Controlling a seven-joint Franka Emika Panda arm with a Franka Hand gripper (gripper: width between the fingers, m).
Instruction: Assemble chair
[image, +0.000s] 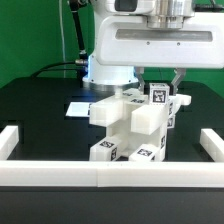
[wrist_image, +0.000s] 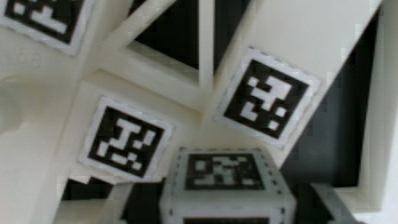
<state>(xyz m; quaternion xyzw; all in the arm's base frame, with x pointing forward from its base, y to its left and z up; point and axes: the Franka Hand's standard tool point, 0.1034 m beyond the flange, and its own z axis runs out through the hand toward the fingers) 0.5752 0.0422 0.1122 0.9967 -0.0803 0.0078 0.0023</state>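
Several white blocky parts of the chair (image: 135, 125) are seen clustered at the middle of the black table (image: 40, 110), already stacked into a chunky heap rather than lying loose. At the exterior view's left, a flat white sheet, judged to be the marker board (image: 80, 108), is seen lying just behind the cluster, and a white border rail (image: 8, 142) is set well apart at the table's edge. Toward the middle, tagged blocks are seen low at the front, with a slab and a thicker block piled above them. Further to the exterior view's right, a tagged upright part (image: 158, 97) is seen at the top of the cluster, directly beneath the gripper (image: 160, 82). The jaws are drawn in narrow, and they appear to be closed on that upright part, though the contact itself is partly hidden. In the wrist view, only close tagged white faces (wrist_image: 267, 95) are shown, clear enough to be told apart.

Much of the joining is judged done; whether all parts are seated cannot be told, and no finished chair form is yet recognisable.
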